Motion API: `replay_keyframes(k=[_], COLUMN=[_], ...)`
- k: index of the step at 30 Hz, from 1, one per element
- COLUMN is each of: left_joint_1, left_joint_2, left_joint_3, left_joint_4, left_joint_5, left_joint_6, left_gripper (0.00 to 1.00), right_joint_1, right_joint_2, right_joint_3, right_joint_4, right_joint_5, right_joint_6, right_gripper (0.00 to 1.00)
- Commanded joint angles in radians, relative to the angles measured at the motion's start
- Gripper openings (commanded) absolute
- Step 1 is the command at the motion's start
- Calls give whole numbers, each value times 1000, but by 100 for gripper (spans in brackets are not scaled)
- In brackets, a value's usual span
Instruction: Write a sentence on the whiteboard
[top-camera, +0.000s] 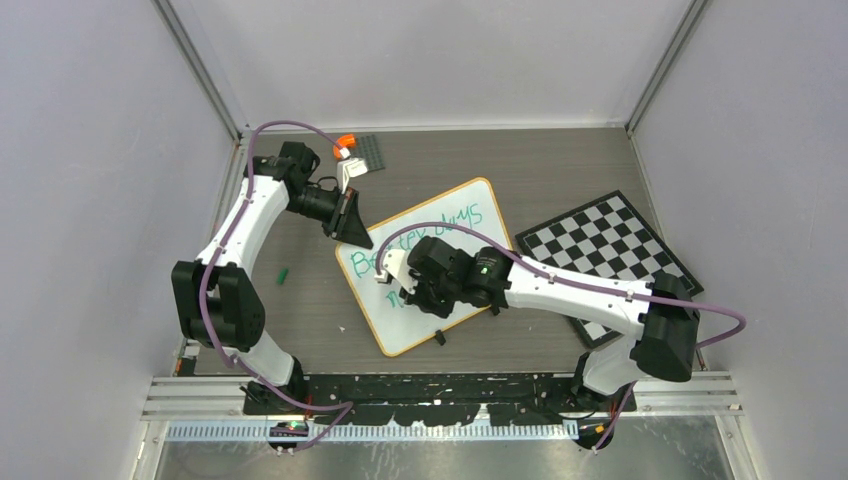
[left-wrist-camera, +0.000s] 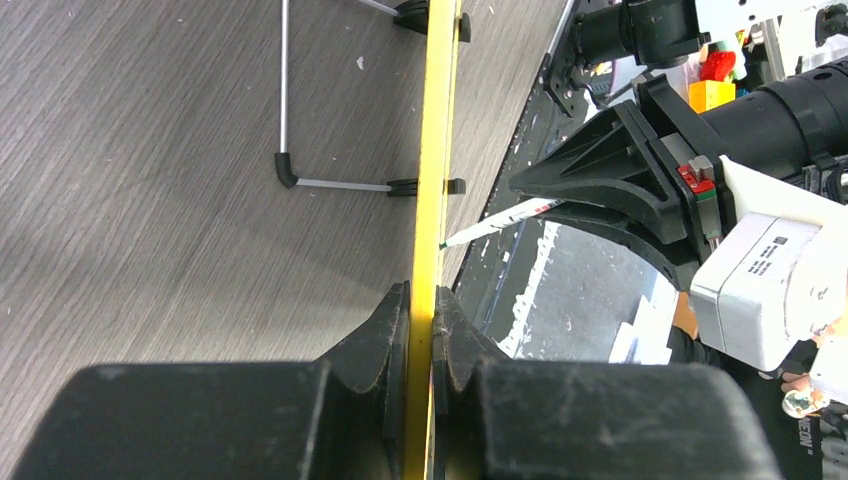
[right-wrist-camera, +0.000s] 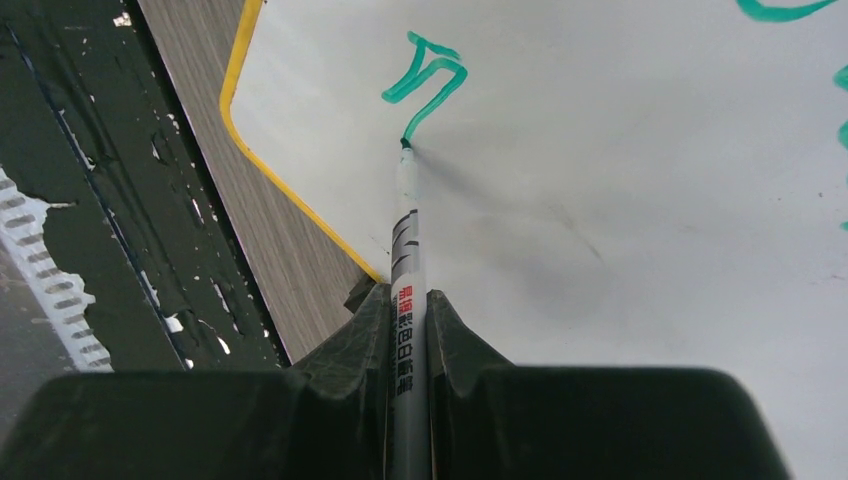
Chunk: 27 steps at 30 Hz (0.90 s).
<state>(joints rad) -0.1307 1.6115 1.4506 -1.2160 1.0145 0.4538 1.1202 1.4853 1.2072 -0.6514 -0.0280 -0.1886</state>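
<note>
The whiteboard (top-camera: 400, 325) lies slantwise in the middle of the desk (top-camera: 560, 170), one short end towards the left edge and the other towards the right. The left gripper (left-wrist-camera: 421, 300) has its jaws clenched on the board's yellow-orange rim on the far long side near its left corner, most likely to steady it so that the pen's pressure does not push it about. The right gripper (right-wrist-camera: 408, 300) reaches in from the right edge, its jaws grasping a marker (right-wrist-camera: 405, 230) that points away from the wrist. The tip touches the white face at the end of a fresh green stroke (right-wrist-camera: 430, 80). That stroke looks like the first letter of a second line. The sentence (top-camera: 468, 216) shows its upper line across the far half of the board, part hidden by the arm, so the writing seems a little over halfway.

The desk is grey-brown wood grain. A checkerboard (top-camera: 600, 245) lies by the right edge, a small green object (top-camera: 283, 273) near the left edge, and an orange-and-white item (top-camera: 345, 150) towards the far left corner. Plain pale walls with metal framing close in the space
</note>
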Motion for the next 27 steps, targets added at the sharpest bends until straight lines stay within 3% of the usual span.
replay_keyframes(k=[1,27], left_joint_1=[2,0], left_joint_2=[-16,-15], left_joint_3=[-4,1], left_joint_4=[24,21], left_joint_5=[-48,-47], left_joint_6=[-44,-47], left_gripper=[0,0], right_joint_1=[-8,-44], right_joint_2=[-52,-58], right_joint_3=[9,35], right_joint_4=[-6,-8], right_joint_5=[42,78], right_joint_6=[-20,-22], right_gripper=[0,0])
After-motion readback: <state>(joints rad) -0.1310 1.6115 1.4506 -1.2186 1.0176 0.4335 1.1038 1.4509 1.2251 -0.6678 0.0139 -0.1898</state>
